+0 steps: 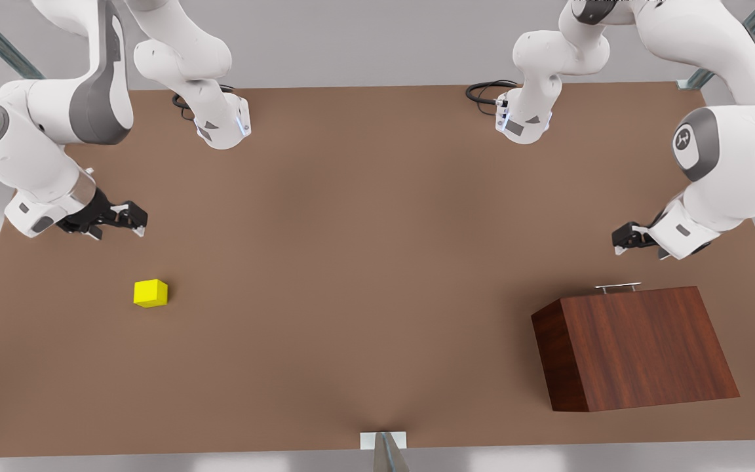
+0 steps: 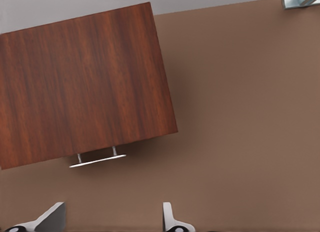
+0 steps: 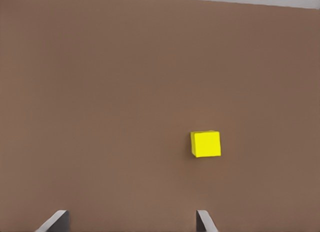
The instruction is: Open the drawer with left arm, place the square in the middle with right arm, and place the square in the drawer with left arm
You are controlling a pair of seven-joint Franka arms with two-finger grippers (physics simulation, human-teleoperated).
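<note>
The wooden box [image 1: 639, 344] [image 2: 85, 82] stands at the front view's right, its drawer shut with only the silver bar handle [image 1: 618, 287] [image 2: 97, 161] sticking out. My left gripper [image 1: 621, 240] [image 2: 110, 223] hovers open a short way behind that handle, apart from it. The square [image 1: 151, 293] [image 3: 205, 144], a yellow cube, lies on the table at the front view's left. Above and behind it my right gripper [image 1: 134, 220] [image 3: 130, 223] is open and holds nothing. The middle [image 1: 364, 262] is bare brown tabletop.
Both arm bases [image 1: 223, 121] [image 1: 525, 118] stand at the table's back edge with black cables beside them. A metal bracket [image 1: 383, 440] sits at the front edge. The brown table [image 1: 364, 367] runs wide between cube and box.
</note>
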